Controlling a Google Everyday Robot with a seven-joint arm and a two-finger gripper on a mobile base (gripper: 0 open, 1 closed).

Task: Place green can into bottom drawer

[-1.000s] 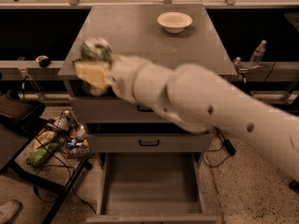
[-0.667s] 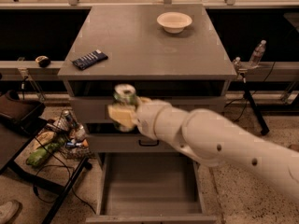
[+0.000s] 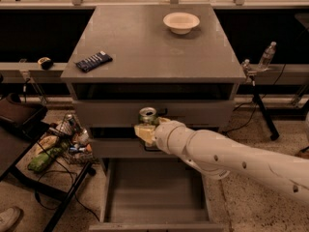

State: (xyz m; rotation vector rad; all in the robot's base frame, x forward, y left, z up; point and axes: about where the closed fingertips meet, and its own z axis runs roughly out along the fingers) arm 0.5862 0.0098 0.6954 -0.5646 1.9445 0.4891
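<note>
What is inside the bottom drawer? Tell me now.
The bottom drawer shows only bare grey floor; the arm hides its back right corner. The gripper holds the green can higher up, before the upper drawer fronts.

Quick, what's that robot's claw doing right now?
Gripper: closed, holding the green can, up over the open bottom drawer.

Readable text: none in view.
green can [image 3: 147, 115]: nothing legible on its side.
blue packet [image 3: 94, 61]: on the drawer cabinet, print illegible.
gripper [image 3: 145, 129]: in front of the drawer fronts, above the open bottom drawer [image 3: 154, 190], clasping the green can.
</note>
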